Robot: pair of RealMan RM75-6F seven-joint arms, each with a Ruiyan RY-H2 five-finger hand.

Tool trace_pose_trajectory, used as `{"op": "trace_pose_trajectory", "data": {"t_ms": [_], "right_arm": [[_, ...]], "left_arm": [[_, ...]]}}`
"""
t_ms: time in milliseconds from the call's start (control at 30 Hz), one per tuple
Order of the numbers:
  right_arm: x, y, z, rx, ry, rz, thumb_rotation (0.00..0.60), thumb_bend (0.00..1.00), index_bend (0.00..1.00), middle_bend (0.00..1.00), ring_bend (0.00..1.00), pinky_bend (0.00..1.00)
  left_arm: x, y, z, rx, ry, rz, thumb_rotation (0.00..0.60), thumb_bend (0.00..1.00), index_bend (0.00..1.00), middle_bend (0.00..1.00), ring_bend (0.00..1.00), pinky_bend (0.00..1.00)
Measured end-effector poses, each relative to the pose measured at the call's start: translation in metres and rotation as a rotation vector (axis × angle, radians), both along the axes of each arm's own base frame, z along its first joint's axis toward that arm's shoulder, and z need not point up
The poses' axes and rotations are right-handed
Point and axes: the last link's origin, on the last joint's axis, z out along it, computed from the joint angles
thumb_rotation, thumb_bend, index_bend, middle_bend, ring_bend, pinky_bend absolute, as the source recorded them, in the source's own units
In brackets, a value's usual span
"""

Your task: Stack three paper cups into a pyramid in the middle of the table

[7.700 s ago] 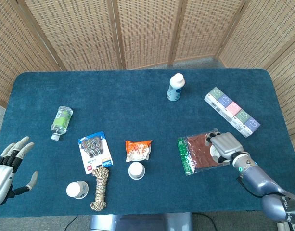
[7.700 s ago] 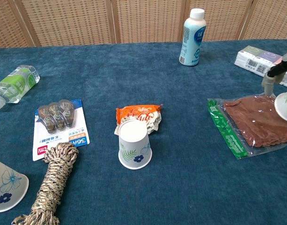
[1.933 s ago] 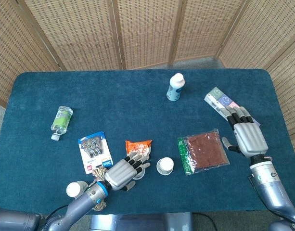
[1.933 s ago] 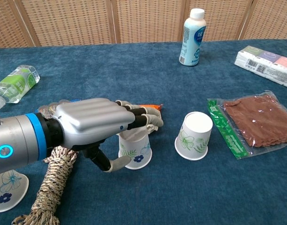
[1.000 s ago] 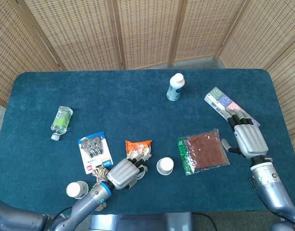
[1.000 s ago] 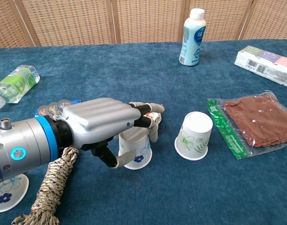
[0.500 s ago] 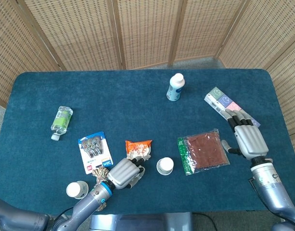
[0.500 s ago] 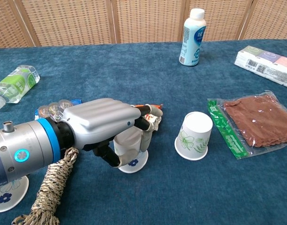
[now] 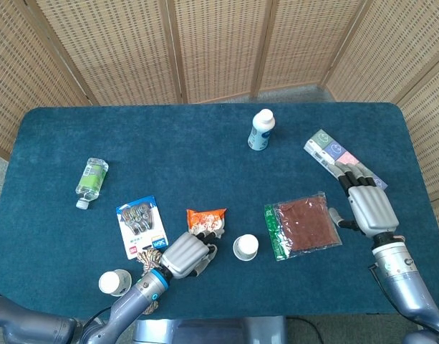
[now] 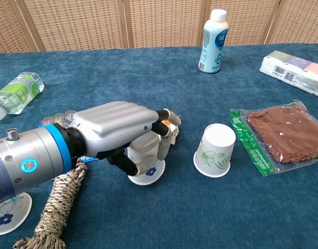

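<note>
Three white paper cups with blue and green flower prints stand upside down near the table's front edge. My left hand (image 9: 185, 254) (image 10: 117, 127) grips the middle cup (image 10: 147, 172), its fingers wrapped round the cup's wall so that only the lower rim shows. A second cup (image 9: 245, 247) (image 10: 216, 150) stands free just to the right of it. The third cup (image 9: 113, 282) (image 10: 5, 207) sits at the front left beside my left forearm. My right hand (image 9: 367, 206) hovers with fingers spread at the right side, holding nothing.
An orange snack packet (image 9: 206, 217) lies just behind the gripped cup. A rope coil (image 10: 57, 202) and a blister card (image 9: 139, 222) lie to the left, a brown pouch (image 9: 302, 226) (image 10: 283, 132) to the right. A milk bottle (image 9: 261, 130), a water bottle (image 9: 92, 179) and a tissue pack (image 9: 326, 150) lie further back.
My left hand's fingers have closed round the middle cup, which earlier stood only between the spread fingers. The right hand and the other two cups have stayed put over the last second.
</note>
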Motion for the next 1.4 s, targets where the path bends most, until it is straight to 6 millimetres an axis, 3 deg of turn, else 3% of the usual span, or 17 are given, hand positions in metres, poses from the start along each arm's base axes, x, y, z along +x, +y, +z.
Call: {"op": "trace_pose_trajectory", "data": {"t_ms": [433,1033,1400], "right_arm": [[-0.002,0.002,0.001,0.001,-0.002,-0.005,0.600,0.42,0.00,0.00,0.00,0.03],[-0.008,0.005,0.004,0.007,-0.008,-0.021,0.600,0.42,0.00,0.00,0.00,0.03],[-0.010,0.005,0.005,0.015,-0.009,-0.030,0.600,0.42,0.00,0.00,0.00,0.03]], "left_arm": [[0.022,0.005,-0.009,0.014,-0.058,-0.037,0.600,0.60,0.53,0.13,0.25,0.63],[0.024,0.009,-0.034,0.026,-0.071,-0.038,0.600,0.60,0.52,0.12,0.23,0.61],[0.021,0.008,-0.039,0.009,-0.089,-0.036,0.600,0.59,0.38,0.01,0.04,0.44]]}}
